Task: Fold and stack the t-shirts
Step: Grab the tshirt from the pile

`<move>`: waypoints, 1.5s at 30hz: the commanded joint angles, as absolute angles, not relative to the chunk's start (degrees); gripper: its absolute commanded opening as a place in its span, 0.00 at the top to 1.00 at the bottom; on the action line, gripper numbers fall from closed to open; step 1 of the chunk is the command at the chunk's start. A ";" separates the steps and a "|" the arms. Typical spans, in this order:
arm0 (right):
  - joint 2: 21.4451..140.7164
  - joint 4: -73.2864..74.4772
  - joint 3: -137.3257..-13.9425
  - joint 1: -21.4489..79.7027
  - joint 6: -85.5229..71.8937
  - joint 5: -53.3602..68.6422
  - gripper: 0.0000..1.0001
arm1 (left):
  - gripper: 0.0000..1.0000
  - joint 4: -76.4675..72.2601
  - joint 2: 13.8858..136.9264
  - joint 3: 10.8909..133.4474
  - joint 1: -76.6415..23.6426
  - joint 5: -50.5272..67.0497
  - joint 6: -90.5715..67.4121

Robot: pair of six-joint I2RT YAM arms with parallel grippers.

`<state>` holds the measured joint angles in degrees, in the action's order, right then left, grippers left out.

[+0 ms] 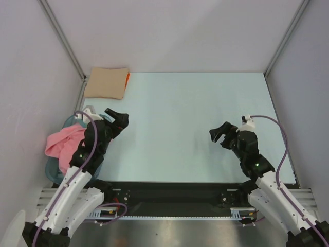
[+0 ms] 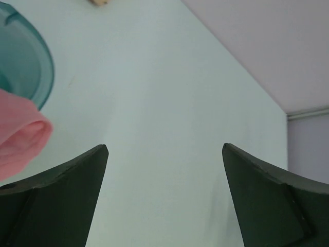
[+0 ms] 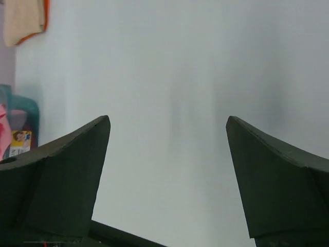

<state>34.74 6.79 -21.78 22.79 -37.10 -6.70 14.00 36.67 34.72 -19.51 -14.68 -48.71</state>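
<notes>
From above: a folded tan shirt (image 1: pixel 106 82) lies at the table's (image 1: pixel 195 118) 11 o'clock corner, an orange shirt's (image 1: pixel 127 80) edge showing along its 3 o'clock side. A pink shirt (image 1: pixel 64 144) spills from a teal tub (image 1: pixel 51 170) at 8 o'clock. The left pincer (image 1: pixel 122 120) beside the tub and the right pincer (image 1: pixel 218 135) at 4 o'clock both stand apart, holding nothing.

Left wrist: the left pincer (image 2: pixel 164 146) gapes over the table, with the pink shirt (image 2: pixel 20 139) and tub (image 2: pixel 31 72) at 9 o'clock.

Right wrist: the right pincer (image 3: pixel 168 118) gapes too, the tan shirt (image 3: pixel 23 20) at 11 o'clock.
</notes>
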 commanded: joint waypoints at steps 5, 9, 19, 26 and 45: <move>44.64 28.21 -35.06 10.67 -34.11 -0.96 0.00 | 0.00 35.24 48.41 48.24 -16.09 -16.96 -38.33; 45.88 26.55 -34.98 5.46 -32.17 10.80 0.01 | 0.00 46.28 56.58 55.09 -9.77 -20.48 -40.59; 43.95 27.16 -34.72 5.45 -31.55 9.40 0.02 | 0.23 44.56 61.69 55.99 5.53 -7.56 -44.46; 44.38 26.46 -34.45 5.36 -31.20 10.02 0.02 | 0.38 41.84 66.27 53.27 5.54 -7.03 -42.36; 44.47 25.66 -33.75 4.83 -32.34 13.01 0.03 | 1.00 42.35 59.43 54.21 5.45 -13.44 -38.33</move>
